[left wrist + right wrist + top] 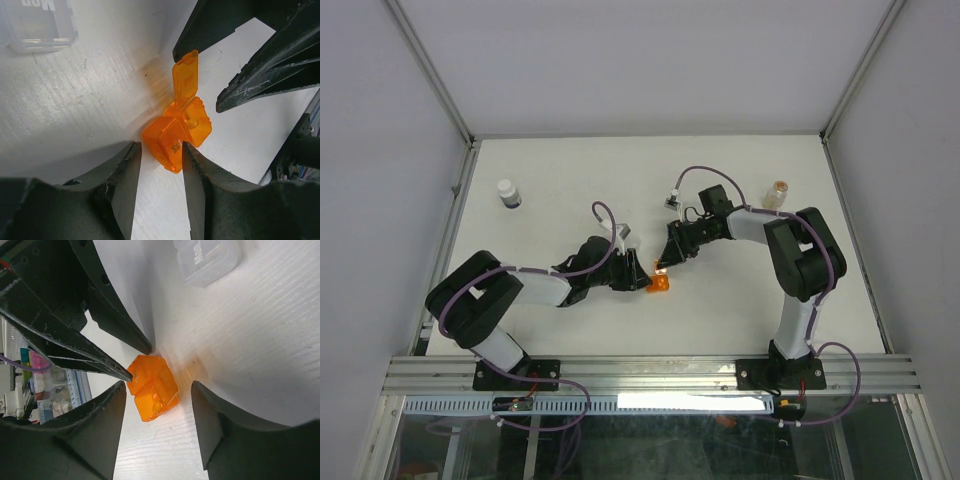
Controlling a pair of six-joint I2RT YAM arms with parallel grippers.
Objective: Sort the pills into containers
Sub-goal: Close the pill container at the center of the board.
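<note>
Orange see-through plastic, that's the little box (172, 142) sitting on the white table (570, 180), about in the middle and right between the two arms. It looks like two joined compartments. One has its hinged lid (185, 80) flipped up, the other is shut. There's a small roundish lump in the open compartment, but I honestly can't tell if it's a pill.

The left gripper (161, 145) is down at the closed end of the box, one finger on each side of it. The gap is barely wider than the box, if at all, and I can't tell whether it's actually pinching it or just hugging it.

The right gripper (157, 385) comes in from the opposite side with its fingers spread well apart. From its own camera the box sits between them with table showing on both sides. From the left wrist camera, the tip of one right finger (200, 30) is right at the top edge of the raised lid.

A clear plastic case (37, 25) with some lettering on it lies on the table near the box.

Further out there's a white bottle (509, 194) with a dark band, standing far back on the left. A clear vial (778, 194) stands far back on the right, behind the right arm. Both are well apart from the box.
</note>
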